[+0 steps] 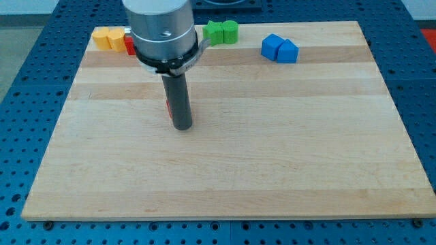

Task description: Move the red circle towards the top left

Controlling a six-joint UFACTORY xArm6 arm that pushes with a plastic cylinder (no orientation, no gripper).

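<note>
My dark rod comes down from the grey arm head (162,30) at the view's top. My tip (182,127) rests on the wooden board (272,150), left of centre. A red block (168,107) is almost wholly hidden behind the rod. Only a thin red sliver shows at the rod's left edge, just above the tip, so its shape cannot be made out. The tip stands directly on the view's bottom side of this block, touching or nearly touching it. A second red block (129,46) sits at the top left, partly hidden by the arm head.
Two yellow blocks (109,38) sit at the board's top left corner, next to the second red block. Two green blocks (222,32) sit at the top edge right of the arm head. Two blue blocks (279,49) sit further right.
</note>
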